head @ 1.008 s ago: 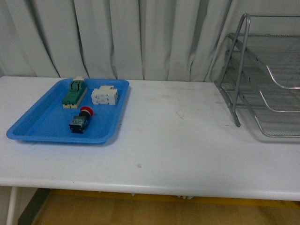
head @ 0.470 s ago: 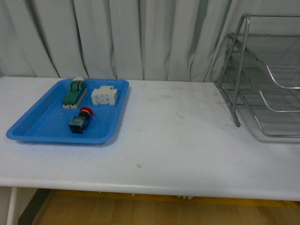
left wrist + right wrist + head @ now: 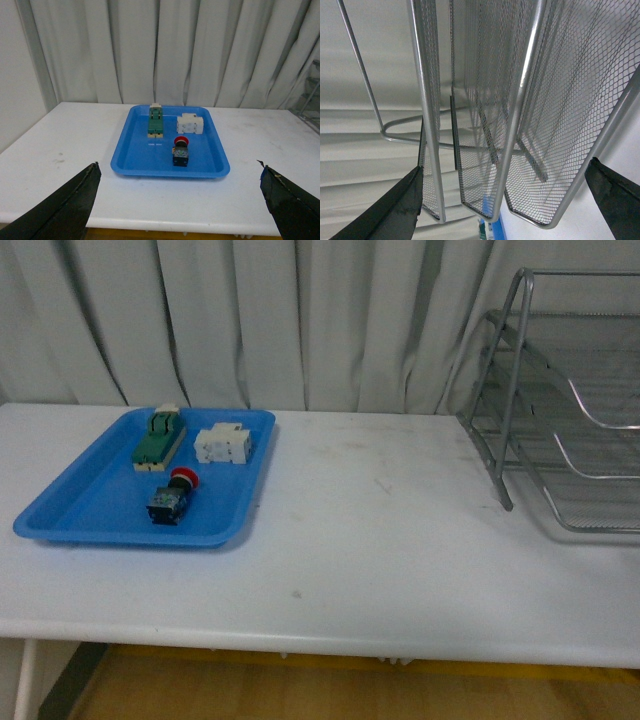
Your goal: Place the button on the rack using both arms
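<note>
The button (image 3: 171, 497), red cap on a dark body, lies in the blue tray (image 3: 90, 505) on the table's left; it also shows in the left wrist view (image 3: 180, 151). The silver wire-mesh rack (image 3: 560, 410) stands at the table's right edge. Neither arm shows in the front view. My left gripper (image 3: 180, 200) is open and empty, well back from the tray, its fingertips (image 3: 75, 200) at the picture's lower corners. My right gripper (image 3: 505, 200) is open and empty, close to the rack's mesh tiers (image 3: 540, 125), which fill its view.
In the tray, a green-and-cream switch block (image 3: 160, 439) and a white blocky breaker (image 3: 223, 445) lie behind the button. White curtains (image 3: 250, 320) hang behind the table (image 3: 380, 540).
</note>
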`<state>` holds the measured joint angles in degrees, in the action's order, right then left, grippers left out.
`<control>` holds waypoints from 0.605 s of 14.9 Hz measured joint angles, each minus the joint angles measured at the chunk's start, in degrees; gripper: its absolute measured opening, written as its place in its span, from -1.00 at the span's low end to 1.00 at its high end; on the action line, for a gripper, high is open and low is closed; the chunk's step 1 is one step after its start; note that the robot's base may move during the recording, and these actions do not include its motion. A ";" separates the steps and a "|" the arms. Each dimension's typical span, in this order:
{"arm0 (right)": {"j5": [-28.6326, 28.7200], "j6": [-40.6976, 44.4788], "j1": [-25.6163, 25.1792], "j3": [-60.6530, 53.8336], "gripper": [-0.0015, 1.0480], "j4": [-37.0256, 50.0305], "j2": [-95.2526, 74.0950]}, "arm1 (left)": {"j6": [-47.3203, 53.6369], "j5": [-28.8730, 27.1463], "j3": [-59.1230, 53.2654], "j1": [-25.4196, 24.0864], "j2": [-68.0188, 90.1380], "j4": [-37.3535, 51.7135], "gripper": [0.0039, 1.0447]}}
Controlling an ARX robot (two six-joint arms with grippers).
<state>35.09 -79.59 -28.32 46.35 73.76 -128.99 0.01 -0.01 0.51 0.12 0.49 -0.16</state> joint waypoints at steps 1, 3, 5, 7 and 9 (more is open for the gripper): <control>0.00 0.63 0.26 0.37 0.87 -0.07 -0.35 | 0.00 0.00 0.00 0.00 0.00 0.02 0.88; 0.02 1.92 0.70 1.36 0.87 -0.07 -1.42 | 0.00 0.00 0.00 0.00 0.00 0.00 0.88; 0.04 2.80 0.94 1.95 0.87 0.00 -2.16 | 0.00 0.00 0.00 0.00 0.00 0.00 0.88; 0.04 3.34 0.94 2.32 0.87 -0.04 -3.06 | 0.00 0.00 0.00 0.00 0.00 0.00 0.88; 0.02 3.37 0.94 2.93 0.87 -0.07 -3.76 | 0.00 0.00 0.00 0.00 0.00 0.00 0.88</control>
<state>35.11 -76.23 -27.38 49.28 73.69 -132.75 0.01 -0.01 0.51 0.12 0.49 -0.16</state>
